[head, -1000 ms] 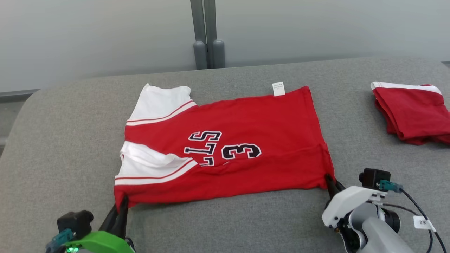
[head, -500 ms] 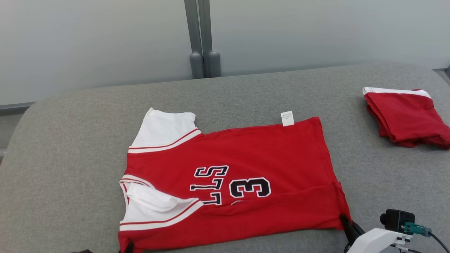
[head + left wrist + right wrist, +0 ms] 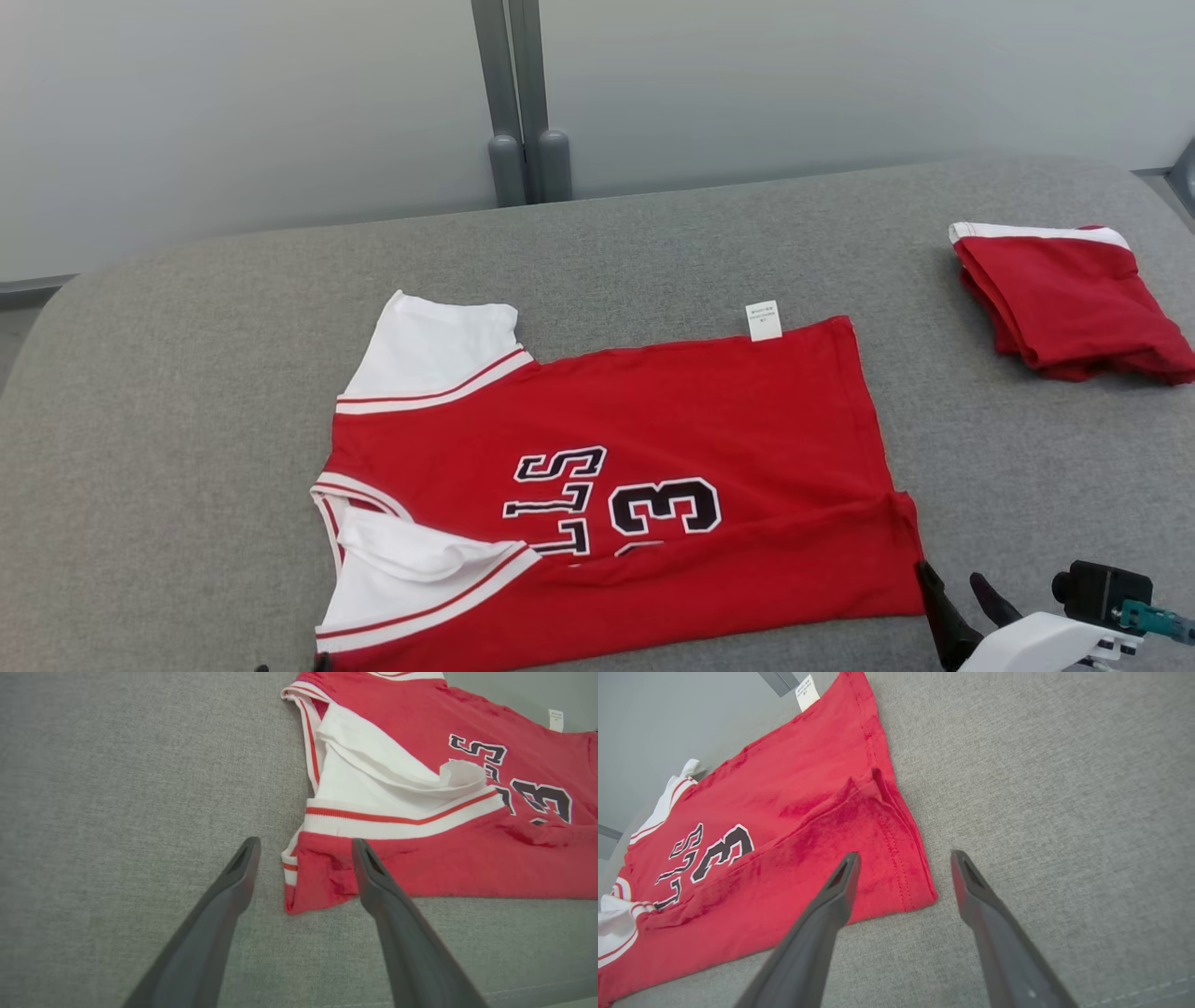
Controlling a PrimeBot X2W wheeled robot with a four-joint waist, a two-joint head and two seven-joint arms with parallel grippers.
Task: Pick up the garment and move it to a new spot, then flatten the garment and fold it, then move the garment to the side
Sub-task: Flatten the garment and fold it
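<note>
Head cam caught a folded pile (image 3: 1064, 299) at 2 o'clock; wrist cams showed my left gripper (image 3: 304, 842) and right gripper (image 3: 904, 855) spread, straddling jersey (image 3: 653, 401) corners.

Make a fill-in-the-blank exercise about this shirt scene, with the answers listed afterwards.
1. The sleeves of the red jersey are ____.
2. The left gripper and the right gripper both stand ____, holding nothing.
3. By the robot's own sides, the folded red garment lies to the jersey's ____.
4. The jersey rests on a ____ padded surface.
Missing words: white; open; right; grey.
</note>
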